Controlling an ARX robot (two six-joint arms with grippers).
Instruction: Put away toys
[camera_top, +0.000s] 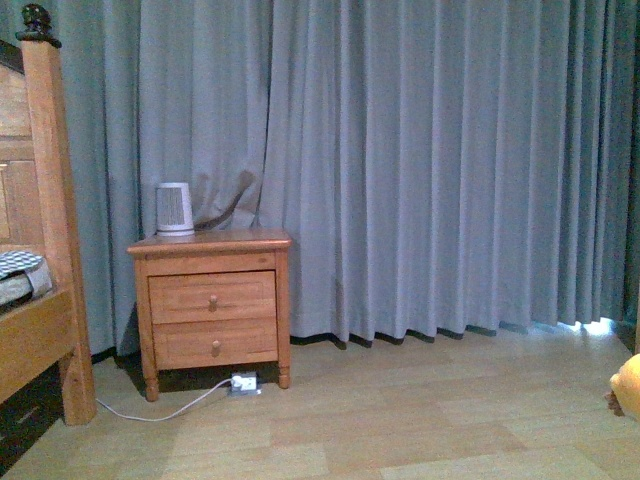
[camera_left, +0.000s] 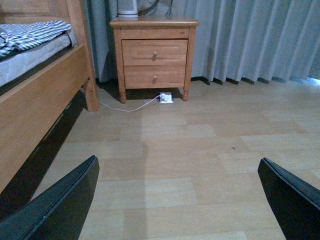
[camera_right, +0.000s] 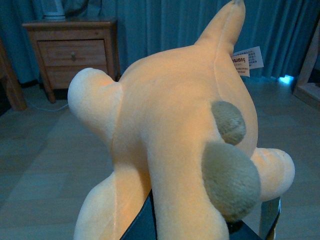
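An orange-yellow plush toy (camera_right: 170, 130) fills the right wrist view, with stubby limbs, two brown nubs and a white hang tag (camera_right: 247, 59). My right gripper (camera_right: 200, 227) is shut on it, and its fingers are mostly hidden under the plush. In the front view only a sliver of the plush toy (camera_top: 628, 385) shows at the right edge, low over the floor. My left gripper (camera_left: 180, 200) hangs open over bare wooden floor, its two dark fingers (camera_left: 60, 205) far apart with nothing between them.
A wooden nightstand (camera_top: 212, 300) with two drawers stands against the grey curtain (camera_top: 430, 170), a small white heater (camera_top: 174, 208) on top. A white cable and plug (camera_top: 243, 383) lie on the floor beneath it. A wooden bed frame (camera_top: 45, 250) stands at the left.
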